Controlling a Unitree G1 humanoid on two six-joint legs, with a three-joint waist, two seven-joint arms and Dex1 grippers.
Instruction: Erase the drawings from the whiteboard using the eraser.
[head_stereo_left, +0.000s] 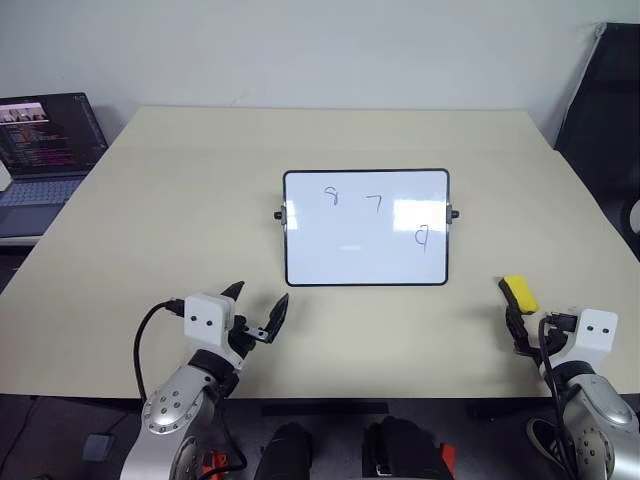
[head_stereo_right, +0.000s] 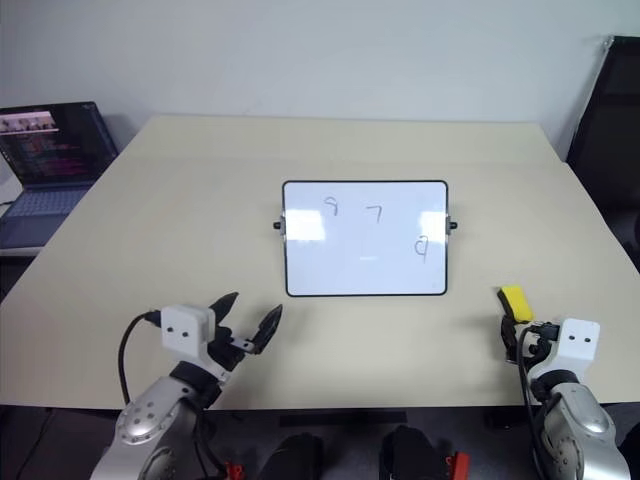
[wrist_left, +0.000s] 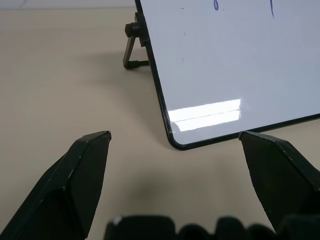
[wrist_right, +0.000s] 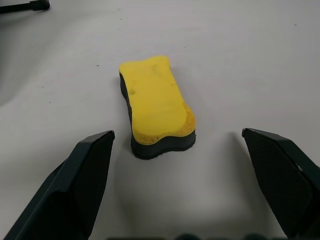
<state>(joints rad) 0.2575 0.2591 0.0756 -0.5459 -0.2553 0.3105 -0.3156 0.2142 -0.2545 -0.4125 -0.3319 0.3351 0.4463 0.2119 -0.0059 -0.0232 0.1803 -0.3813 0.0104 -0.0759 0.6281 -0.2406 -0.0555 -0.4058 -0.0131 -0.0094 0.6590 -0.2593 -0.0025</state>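
The eraser (wrist_right: 156, 106) lies on the desk (head_stereo_left: 180, 200) before the right gripper (wrist_right: 177, 145), jaws released; left gripper (head_stereo_left: 260, 300) released near the whiteboard (head_stereo_left: 366, 228); drawings (head_stereo_left: 375, 203) remain.

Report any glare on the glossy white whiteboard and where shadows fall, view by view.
Left eye view: bright glare patches on the glossy white black-framed whiteboard, near its left and right edges. Left wrist view: a reflected light band across its lower corner. Right wrist view: the yellow block eraser with black underside casts only a thin, soft shadow on the beige table.

Yellow eraser (wrist_right: 156, 102) with black underside; white whiteboard (head_stereo_left: 366, 245), black-framed.
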